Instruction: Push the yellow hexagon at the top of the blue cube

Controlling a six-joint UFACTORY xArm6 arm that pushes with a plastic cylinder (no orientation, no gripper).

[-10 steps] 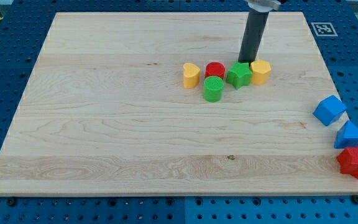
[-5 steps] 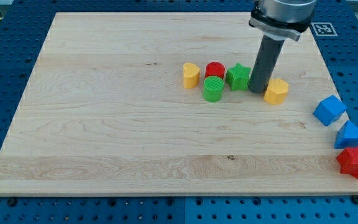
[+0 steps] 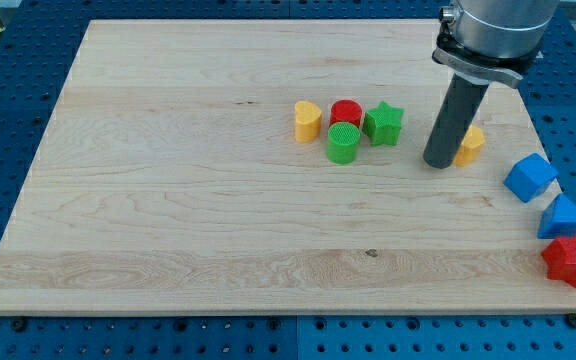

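A pale wooden surface (image 3: 198,220) lies on a blue perforated base, and most of the board toward the view's left and bottom is bare wood, with wide room for sliding. Taking the blue cube (image 3: 529,177) as the landmark: it sits right at the surface's right edge, partly over the blue base. Nearest the view's bottom, below the cube, the red star-like block (image 3: 571,259) rests mostly on the board near the corner, its right side close to the frame edge. Between it and the cube, just below and to the right of the cube, lies a second blue block (image 3: 564,216) of wedge-like shape that is hard to make out.

Left of the cube and slightly above it, the yellow hexagon (image 3: 471,144) shows only its right part; the rod hides the rest, so its outline is hard to read. A strip of open wood separates it from the cube. My tip (image 3: 438,163) stands touching the hexagon's left side. There is no end effector to open or close, only the rod, and its upper housing is cut off by the view's top.

Well left of the cube sits a cluster: green cylinder (image 3: 343,144), green star (image 3: 383,122), red cylinder (image 3: 346,113), and a yellow rounded block (image 3: 307,120).
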